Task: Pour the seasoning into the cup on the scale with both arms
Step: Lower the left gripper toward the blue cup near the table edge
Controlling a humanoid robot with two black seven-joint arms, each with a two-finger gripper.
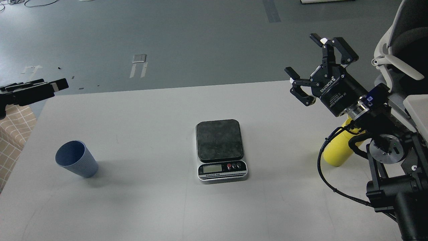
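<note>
The light-blue ribbed cup (77, 159) stands upright on the white table (150, 207) at the left, empty. The scale (220, 149) sits at the table's middle with nothing on its dark plate. The yellow seasoning bottle (337, 150) is at the right, mostly hidden behind my right arm; its nozzle and cap do not show. My right gripper (302, 54) is open and empty, raised above the table's right side, up and left of the bottle. My left gripper (59, 84) reaches in at the far left edge, well above and behind the cup, seen side-on and dark.
A beige checked cloth (15, 129) lies off the table's left edge. A white and grey chair (401, 43) stands at the far right behind my right arm. Grey floor lies beyond the table's far edge.
</note>
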